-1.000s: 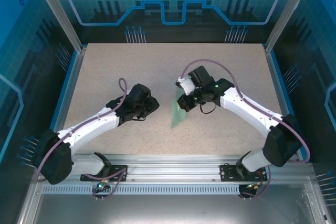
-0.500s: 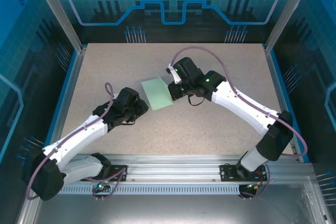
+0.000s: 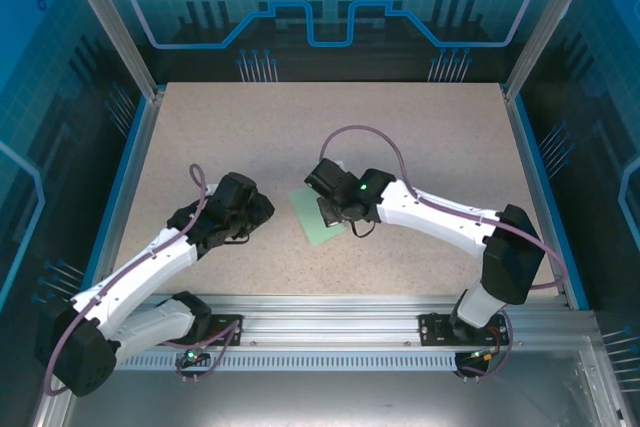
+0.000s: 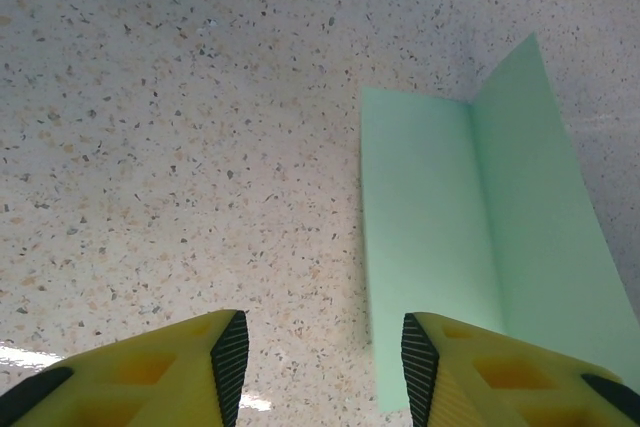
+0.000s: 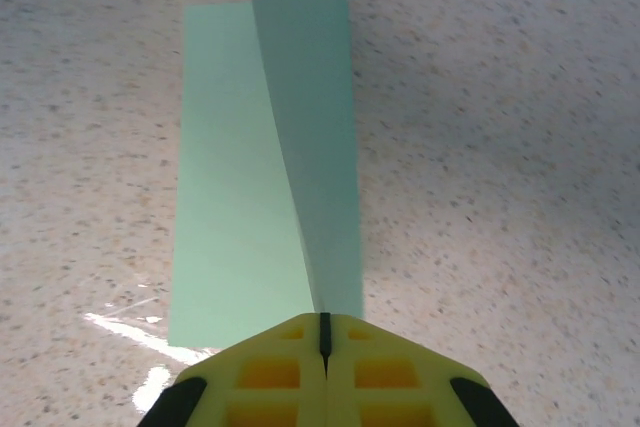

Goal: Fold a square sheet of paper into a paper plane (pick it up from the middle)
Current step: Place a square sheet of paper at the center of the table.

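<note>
top view, sheet: the square sheet of paper lies half-folded on the counter, partly hidden under the right wrist.
top view, right arm: it reaches low and far to the left from its base. The right gripper is directly over the sheet, so this arm is the nearer one.
top view, left arm: the forearm slants up from its base, and the left gripper points at the sheet from just left of it, not touching.
left wrist view, gripper: the left gripper is spread, with bare counter between its fingers.
left wrist view, sheet: the sheet lies ahead and to the right of the gripper. One half is flat and the far half is raised. The crease runs away from the camera, along the sheet's long axis.
right wrist view, gripper: the right gripper is pressed together, pinching the near edge of the raised half.
right wrist view, sheet: the flat half lies left of the crease, which runs straight ahead from the fingertips. The raised half stands nearly upright.
coming move, judged: it turns on that crease line. The raised half probably needs laying over while the left gripper comes in from the sheet's left side to press it down.
</note>
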You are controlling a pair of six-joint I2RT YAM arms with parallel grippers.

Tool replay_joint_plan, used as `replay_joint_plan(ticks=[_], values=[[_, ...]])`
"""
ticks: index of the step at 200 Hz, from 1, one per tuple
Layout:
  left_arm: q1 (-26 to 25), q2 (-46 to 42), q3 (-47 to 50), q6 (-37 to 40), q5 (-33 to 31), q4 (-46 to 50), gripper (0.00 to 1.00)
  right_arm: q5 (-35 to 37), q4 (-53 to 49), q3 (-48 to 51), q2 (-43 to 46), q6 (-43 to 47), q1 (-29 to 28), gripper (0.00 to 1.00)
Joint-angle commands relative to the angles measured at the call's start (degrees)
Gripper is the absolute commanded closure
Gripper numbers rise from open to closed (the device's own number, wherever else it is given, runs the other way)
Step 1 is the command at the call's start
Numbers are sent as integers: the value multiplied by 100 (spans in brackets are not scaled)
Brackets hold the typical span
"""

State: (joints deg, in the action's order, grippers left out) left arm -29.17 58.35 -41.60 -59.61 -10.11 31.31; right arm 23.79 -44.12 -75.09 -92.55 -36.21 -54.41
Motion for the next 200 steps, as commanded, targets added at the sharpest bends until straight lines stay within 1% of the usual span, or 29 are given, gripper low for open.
replay_joint_plan(ticks=[1, 10, 27, 54, 92, 105, 115, 139, 150, 160, 176, 185, 200], values=[[57, 86, 101, 107, 76, -31, 51, 740, -267, 162, 428, -559, -161, 100], [60, 124, 117, 110, 126, -64, 51, 732, -226, 214, 527, -580, -175, 100], [60, 190, 111, 145, 225, -128, 51, 502, -197, 240, 529, -620, -180, 100], [54, 249, 76, 200, 283, -138, 51, 68, -15, 315, 364, -790, -424, 100], [52, 151, 106, 201, 255, -65, 51, -931, 586, 180, -172, -813, -592, 99], [58, 107, 101, 204, 238, 6, 51, -1138, 760, 157, -318, -809, -615, 99], [52, 55, 118, 201, 224, 41, 51, -1154, 775, 108, -429, -779, -604, 99], [61, -46, 172, 200, 245, 95, 51, -1263, 804, 124, -563, -495, -522, 99], [53, -68, 206, 211, 265, 91, 51, -1711, 1060, 266, -544, -230, -379, 99], [56, -66, 235, 258, 340, 36, 51, -1939, 1169, 378, -548, -69, -252, 99], [58, -40, 280, 343, 516, -107, 51, -2593, 1344, 514, -646, 459, -16, 99], [58, -4, 324, 416, 722, -272, 51, -2932, 1371, 550, -761, 777, 122, 100], [55, 90, 395, 489, 1032, -569, 50, -3237, 1397, 598, -900, 1107, 295, 100]])
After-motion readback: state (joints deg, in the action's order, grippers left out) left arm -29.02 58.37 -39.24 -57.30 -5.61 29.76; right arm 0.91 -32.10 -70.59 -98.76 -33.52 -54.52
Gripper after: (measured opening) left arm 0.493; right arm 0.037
